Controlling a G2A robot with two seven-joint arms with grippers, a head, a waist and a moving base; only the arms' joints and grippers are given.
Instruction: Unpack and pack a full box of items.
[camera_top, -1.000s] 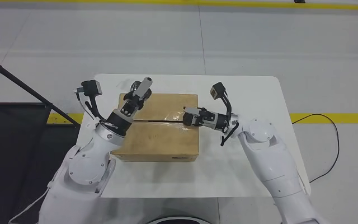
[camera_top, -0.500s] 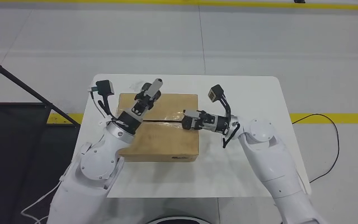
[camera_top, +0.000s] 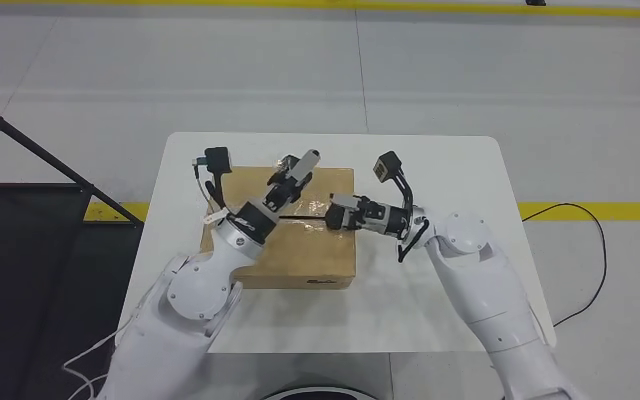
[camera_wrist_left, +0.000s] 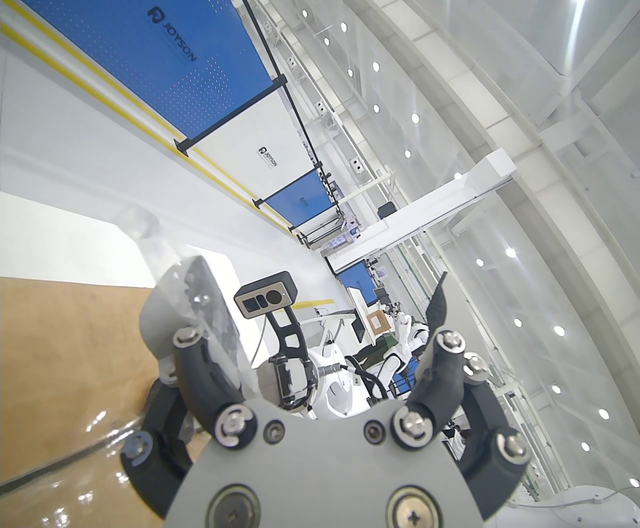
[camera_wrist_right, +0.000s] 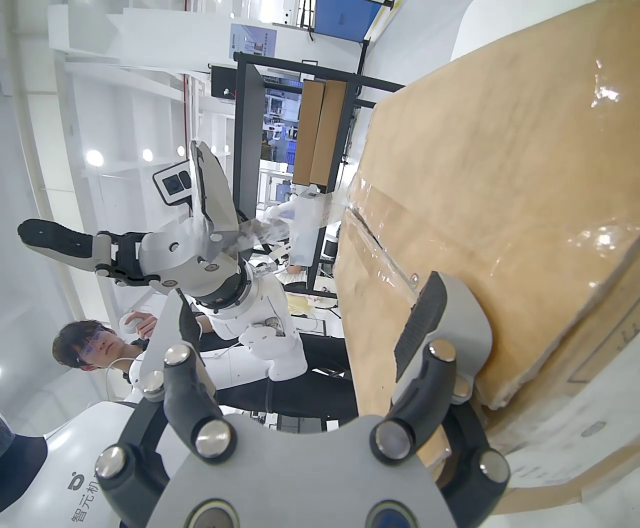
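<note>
A shut cardboard box (camera_top: 300, 250) lies on the white table (camera_top: 450, 180), its top seam covered with clear tape (camera_wrist_right: 385, 260). My left gripper (camera_top: 298, 166) hovers open over the box's far half near the seam. A peeled strip of the clear tape (camera_wrist_left: 145, 235) clings to one of its fingers (camera_wrist_left: 200, 300). In the right wrist view that strip (camera_wrist_right: 300, 215) stretches from the left gripper (camera_wrist_right: 112, 192) back to the box (camera_wrist_right: 500, 175). My right gripper (camera_top: 336, 212) is open at the box's right end by the seam, one pad (camera_wrist_right: 425, 320) resting on the top edge.
The table has free room to the right of the box and along its front edge. A black frame (camera_top: 40, 165) stands beside the table on the left. A yellow floor line (camera_top: 570, 210) runs behind the right arm.
My left arm has swung to the right across the box top, along the seam toward the right gripper, carrying the tape strip. The right arm has kept still.
</note>
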